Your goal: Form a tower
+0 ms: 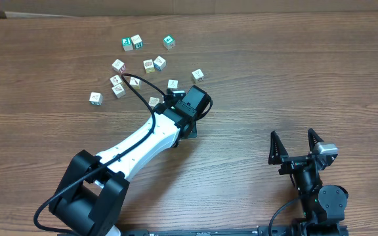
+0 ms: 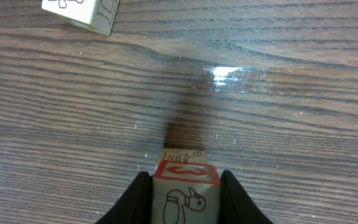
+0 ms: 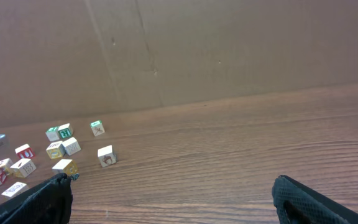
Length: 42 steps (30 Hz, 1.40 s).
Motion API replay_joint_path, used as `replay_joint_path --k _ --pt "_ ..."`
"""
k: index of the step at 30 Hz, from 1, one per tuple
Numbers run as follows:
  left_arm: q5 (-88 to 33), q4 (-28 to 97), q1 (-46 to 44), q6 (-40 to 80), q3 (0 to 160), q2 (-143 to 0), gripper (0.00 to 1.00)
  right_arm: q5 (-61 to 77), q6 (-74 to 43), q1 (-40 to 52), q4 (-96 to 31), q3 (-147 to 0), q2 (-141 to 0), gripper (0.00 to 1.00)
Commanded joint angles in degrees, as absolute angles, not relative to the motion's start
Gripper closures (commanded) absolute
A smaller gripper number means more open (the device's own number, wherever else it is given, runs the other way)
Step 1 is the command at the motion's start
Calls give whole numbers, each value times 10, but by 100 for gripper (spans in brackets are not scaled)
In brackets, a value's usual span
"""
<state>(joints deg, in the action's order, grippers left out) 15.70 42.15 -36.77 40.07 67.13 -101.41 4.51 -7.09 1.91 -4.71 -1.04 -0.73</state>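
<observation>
Left claw (image 2: 186,182) pinches a red-S cube (image 2: 185,199) low over the surface's (image 1: 294,72) middle. Right claw (image 1: 292,135) stands spread near the front edge. Loose cubes (image 1: 136,42) scatter toward the far edge; whether any are stacked is unclear.

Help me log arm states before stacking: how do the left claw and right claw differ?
The left claw is shut on a pictured cube; the right claw stands wide open, empty. The left claw reaches in among the scattered cubes; the right claw sits well apart from them. Both are black and two-fingered.
</observation>
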Motion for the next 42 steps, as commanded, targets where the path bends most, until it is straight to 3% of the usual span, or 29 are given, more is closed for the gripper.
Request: replay_joint_path --k 1,42 --pt "167 421 -372 387 667 -1020 96 48 -72 17 -44 -5 -2 0" --pt "174 417 -372 399 657 -1020 96 48 -72 17 -44 -5 -2 0"
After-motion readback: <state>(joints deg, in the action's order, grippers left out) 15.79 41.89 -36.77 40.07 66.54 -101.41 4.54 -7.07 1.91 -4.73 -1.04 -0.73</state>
